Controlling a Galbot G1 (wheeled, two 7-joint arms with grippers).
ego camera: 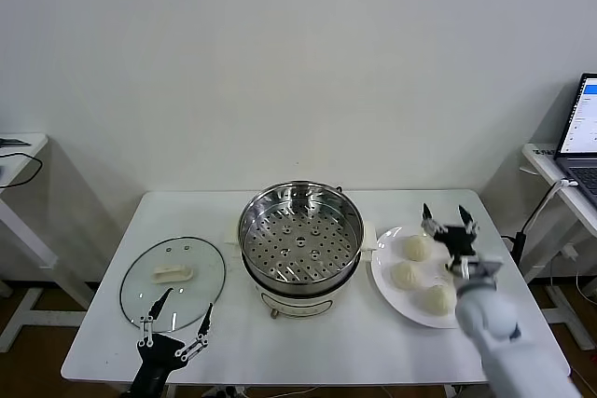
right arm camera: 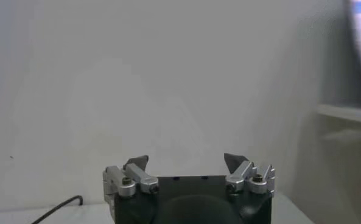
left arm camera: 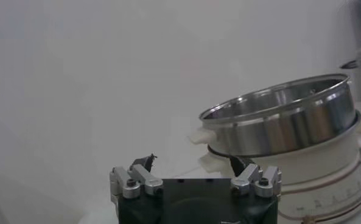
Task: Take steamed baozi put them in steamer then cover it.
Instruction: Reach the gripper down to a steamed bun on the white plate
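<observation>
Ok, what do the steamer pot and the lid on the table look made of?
Steamer: looks like polished stainless steel, mirror-bright wall and perforated tray, on a cream base, probably plastic. Cover: clear glass, the table shows through it, with a metal-looking rim and cream handle.

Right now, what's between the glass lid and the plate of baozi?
The steamer, open and with nothing in it, stands between the cover and the plate of steamed baozi, per the head view.

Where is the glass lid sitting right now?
In the head view the glass lid lies flat on the table on the robot's left, beside the open steamer, with the open left gripper at its near edge.
</observation>
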